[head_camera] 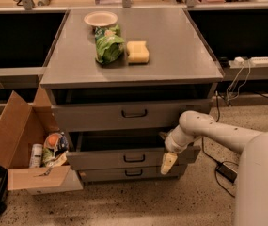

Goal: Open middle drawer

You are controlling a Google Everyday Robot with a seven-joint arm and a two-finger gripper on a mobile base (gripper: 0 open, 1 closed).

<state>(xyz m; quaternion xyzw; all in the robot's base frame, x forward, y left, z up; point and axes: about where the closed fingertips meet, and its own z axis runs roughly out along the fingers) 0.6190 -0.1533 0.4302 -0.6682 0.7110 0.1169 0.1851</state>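
"What room do you have?"

"Open floor [124, 204] at 6 o'clock of the cabinet. A cardboard box [11, 138] sits just beside it at 9 o'clock. A green bag [108, 45] and a sponge [137, 52] lie on the tabletop [180, 55]."

"And the drawer?"

"The middle drawer [100, 160], grey with a dark loop handle [134, 158], stands pulled out. Your gripper [168, 164] hangs at its 3 o'clock end. The jaws are open."
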